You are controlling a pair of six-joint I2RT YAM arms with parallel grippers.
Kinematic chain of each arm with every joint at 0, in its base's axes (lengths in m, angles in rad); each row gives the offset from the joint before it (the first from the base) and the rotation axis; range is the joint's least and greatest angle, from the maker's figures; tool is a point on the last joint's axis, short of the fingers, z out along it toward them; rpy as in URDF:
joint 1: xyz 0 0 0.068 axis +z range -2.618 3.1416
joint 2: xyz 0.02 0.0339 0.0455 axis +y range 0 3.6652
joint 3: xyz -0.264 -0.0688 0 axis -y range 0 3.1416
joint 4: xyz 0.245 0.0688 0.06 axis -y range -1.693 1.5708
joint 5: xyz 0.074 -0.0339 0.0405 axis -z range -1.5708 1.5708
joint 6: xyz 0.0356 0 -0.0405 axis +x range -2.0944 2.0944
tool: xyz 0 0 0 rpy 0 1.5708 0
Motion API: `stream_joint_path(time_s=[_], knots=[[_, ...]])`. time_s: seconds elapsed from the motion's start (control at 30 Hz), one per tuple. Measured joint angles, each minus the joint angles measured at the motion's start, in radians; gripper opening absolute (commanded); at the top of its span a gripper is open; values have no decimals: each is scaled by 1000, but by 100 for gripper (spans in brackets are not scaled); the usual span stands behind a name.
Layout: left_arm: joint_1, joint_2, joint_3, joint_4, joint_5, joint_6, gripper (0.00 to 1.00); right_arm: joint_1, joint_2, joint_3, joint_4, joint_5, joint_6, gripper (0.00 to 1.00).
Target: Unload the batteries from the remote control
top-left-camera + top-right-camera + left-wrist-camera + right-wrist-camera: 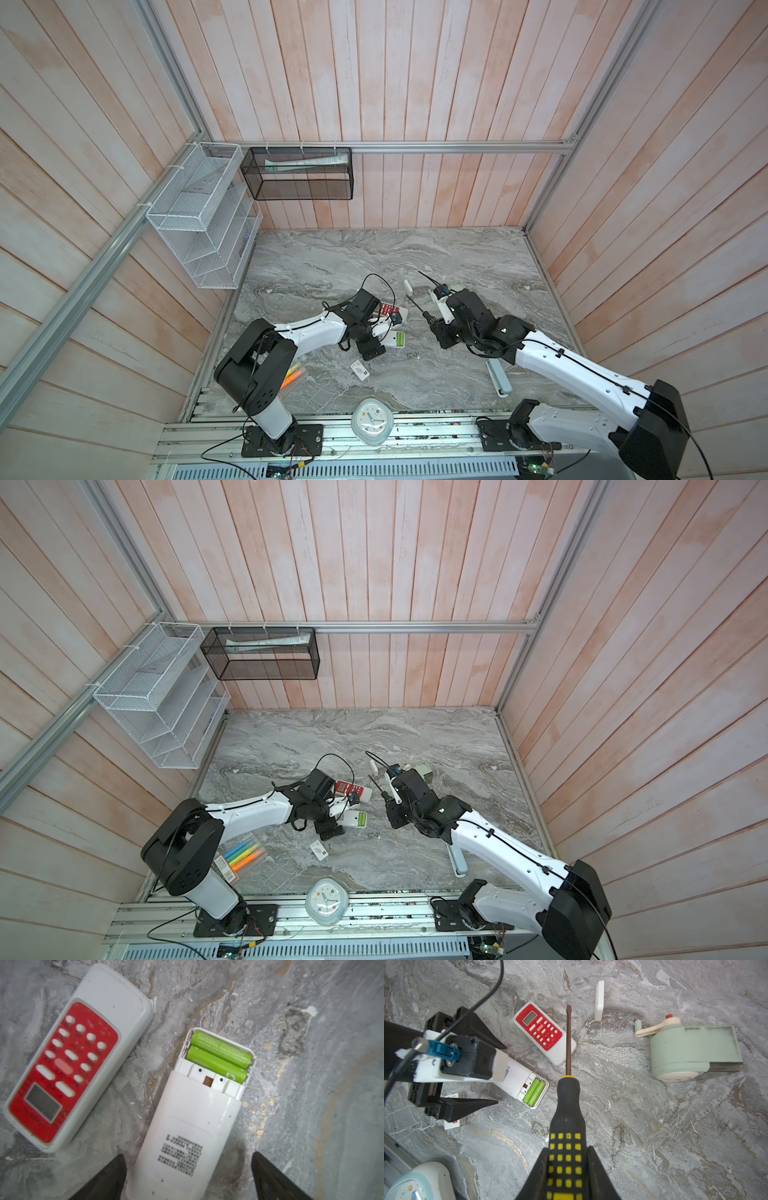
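Note:
The white remote control point(187, 1126) lies face down on the marble table, its battery bay uncovered. Two lime green batteries point(220, 1057) sit side by side in the bay, and they also show in a top view point(400, 340). My left gripper point(188, 1154) is open and straddles the remote's labelled end; one finger is close to its edge and the other stands clear of it. My right gripper point(568, 1148) is shut on the black-and-yellow handle of a screwdriver point(568, 1105). The screwdriver's blade points past the remote point(517, 1080), above the table.
A red-faced remote point(68, 1064) lies beside the white one. A loose white cover point(599, 999) and a pale green crank device point(691, 1053) lie beyond the screwdriver's tip. A small card box point(360, 370), highlighters point(243, 854), a clock point(372, 422) and a blue-white bar point(498, 378) lie near the front.

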Motion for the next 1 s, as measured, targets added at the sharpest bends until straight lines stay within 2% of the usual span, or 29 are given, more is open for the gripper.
stream_joint_path(time_s=[0.1,0.67,1.0], knots=[[0,29,21,-5,3,4,90,-1,0,0,-5,0,0,0],[4,9,0,-2,-29,-19,53,-2,31,2,-50,-3,-16,0],[39,-11,-25,9,-25,-50,55,10,71,4,-52,-64,-23,0]])
